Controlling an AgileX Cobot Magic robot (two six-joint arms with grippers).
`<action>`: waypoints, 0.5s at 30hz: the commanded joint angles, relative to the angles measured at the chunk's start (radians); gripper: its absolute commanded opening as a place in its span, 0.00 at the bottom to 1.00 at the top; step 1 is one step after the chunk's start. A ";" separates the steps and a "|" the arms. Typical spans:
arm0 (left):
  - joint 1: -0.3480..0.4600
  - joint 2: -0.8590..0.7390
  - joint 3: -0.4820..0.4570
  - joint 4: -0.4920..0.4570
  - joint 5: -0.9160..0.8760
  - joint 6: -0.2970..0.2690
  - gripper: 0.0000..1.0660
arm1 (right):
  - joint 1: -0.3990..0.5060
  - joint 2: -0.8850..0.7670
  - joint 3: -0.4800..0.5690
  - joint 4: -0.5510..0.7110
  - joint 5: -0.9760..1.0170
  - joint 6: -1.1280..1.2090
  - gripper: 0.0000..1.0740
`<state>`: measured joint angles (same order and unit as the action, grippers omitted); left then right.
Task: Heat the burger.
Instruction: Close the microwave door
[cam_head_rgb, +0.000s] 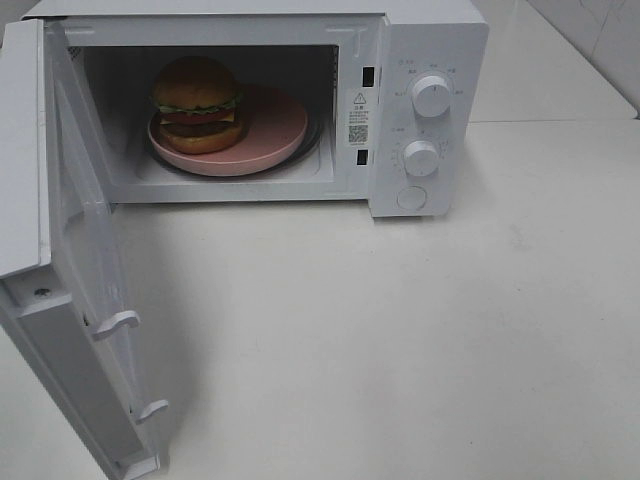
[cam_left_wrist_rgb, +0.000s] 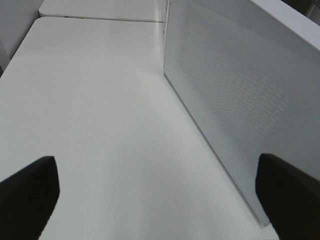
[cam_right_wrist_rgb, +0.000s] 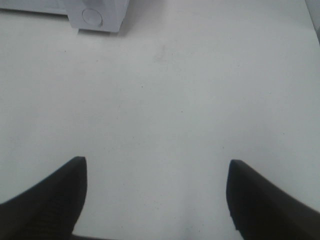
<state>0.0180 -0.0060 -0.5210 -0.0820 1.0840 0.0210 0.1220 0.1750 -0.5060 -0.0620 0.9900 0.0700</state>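
Left gripper (cam_left_wrist_rgb: 156, 167): jaws at full spread, nothing between them but bare table (cam_left_wrist_rgb: 100, 125). The open door (cam_left_wrist_rgb: 240, 100) stands edge-on just beside one finger, its perforated face running ahead of the jaws; contact can't be told. Judged: the gripper is parked there to push the door shut. Right gripper (cam_right_wrist_rgb: 156, 167): jaws wide, empty, touching nothing, over bare table. Well ahead of them is the microwave (cam_right_wrist_rgb: 100, 10) front corner with its round button (cam_right_wrist_rgb: 92, 17). Judged: waiting its turn at the controls. The burger (cam_head_rgb: 197, 103) sits upright on the plate (cam_head_rgb: 280, 125) inside the cavity, toward the door side of the plate. Loading looks done. The door must close before the knobs (cam_head_rgb: 431, 95) serve any purpose.
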 joint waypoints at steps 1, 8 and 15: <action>0.000 -0.015 0.002 -0.001 -0.013 0.001 0.94 | -0.017 -0.047 0.006 0.010 0.004 -0.026 0.71; 0.000 -0.015 0.002 -0.001 -0.013 0.001 0.94 | -0.017 -0.153 0.007 0.009 0.004 -0.032 0.71; 0.000 -0.015 0.002 -0.001 -0.013 0.001 0.94 | -0.017 -0.206 0.007 0.009 0.004 -0.032 0.71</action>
<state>0.0180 -0.0060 -0.5210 -0.0820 1.0840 0.0210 0.1110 -0.0040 -0.5050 -0.0540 0.9960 0.0500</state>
